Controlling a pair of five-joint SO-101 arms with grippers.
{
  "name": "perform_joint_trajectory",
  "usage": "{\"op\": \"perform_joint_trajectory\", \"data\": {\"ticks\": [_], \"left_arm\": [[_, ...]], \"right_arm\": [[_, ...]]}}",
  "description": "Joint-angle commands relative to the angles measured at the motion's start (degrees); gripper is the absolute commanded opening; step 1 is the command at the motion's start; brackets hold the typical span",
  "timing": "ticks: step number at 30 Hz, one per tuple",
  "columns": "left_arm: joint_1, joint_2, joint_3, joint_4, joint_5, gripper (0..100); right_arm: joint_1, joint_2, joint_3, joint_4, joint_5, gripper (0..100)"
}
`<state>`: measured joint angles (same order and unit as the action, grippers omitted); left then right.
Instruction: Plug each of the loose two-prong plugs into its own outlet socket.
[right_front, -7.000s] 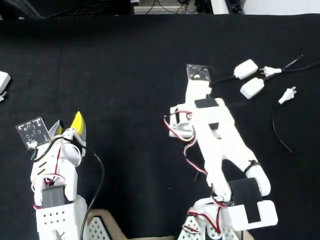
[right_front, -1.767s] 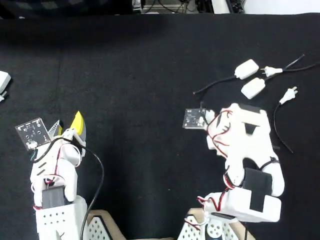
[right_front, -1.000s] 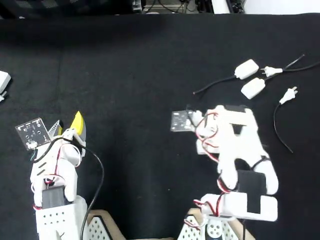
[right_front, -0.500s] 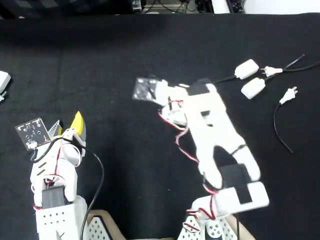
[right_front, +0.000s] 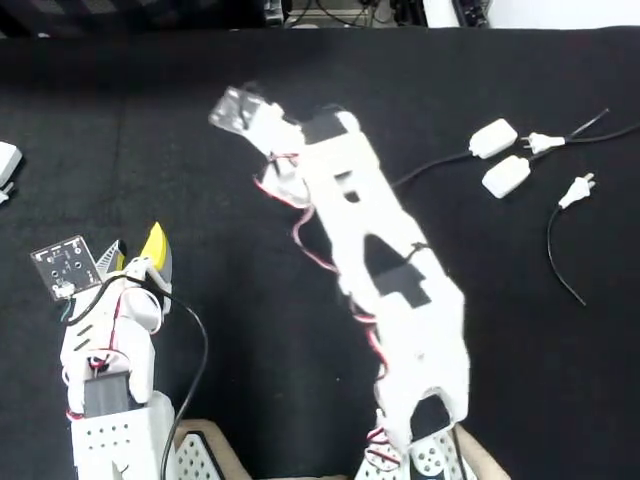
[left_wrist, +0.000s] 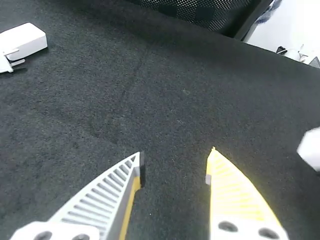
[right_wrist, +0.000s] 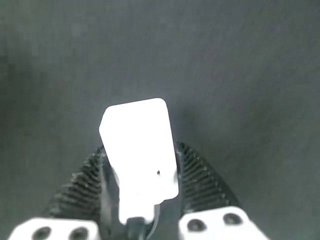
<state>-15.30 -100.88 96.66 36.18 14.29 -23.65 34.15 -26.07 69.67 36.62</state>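
Black tabletop (right_front: 150, 100), right gripper (right_wrist: 141, 148) around base of block (right_wrist: 137, 130)

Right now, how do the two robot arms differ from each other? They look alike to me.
The left gripper has its fingers apart with nothing between them, above the black table. The right gripper has its fingers closed on a white block. The left arm sits folded close to its base, while the right arm is stretched far out across that table. Both have white bodies and two ridged fingers.
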Motion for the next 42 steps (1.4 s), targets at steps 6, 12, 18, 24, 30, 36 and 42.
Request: {"op": "perform_joint_trajectory", "data": {"ticks": [6, 12, 18, 24, 30, 36, 42], "left_arm": [[-0.2, 0.0, 0.9, 0.4, 0.4, 22], [-0.2, 0.0, 0.9, 0.4, 0.4, 22], [-0.2, 0.0, 0.9, 0.4, 0.4, 22], [-0.2, 0.0, 0.9, 0.4, 0.4, 22], [-0.2, 0.0, 0.9, 0.4, 0.4, 22], [-0.3, 0.0, 0.9, 0.4, 0.4, 22], [-0.3, 0.0, 0.9, 0.4, 0.4, 22]], "right_arm": [[-2.5, 17.9, -30.4, -0.2, -9.8, 1.1], [-2.9, 33.3, -52.5, -1.1, -12.6, 1.1], [-4.3, 45.2, -64.8, 0.4, -12.6, 1.2], [-5.0, 50.1, -68.5, 0.3, -12.6, 4.1], [-6.2, 50.5, -69.0, 1.2, -12.5, 25.0], [-7.9, 49.8, -69.8, 1.8, -12.2, 39.7], [-7.7, 45.3, -69.7, 2.0, -12.4, 42.1]]}}
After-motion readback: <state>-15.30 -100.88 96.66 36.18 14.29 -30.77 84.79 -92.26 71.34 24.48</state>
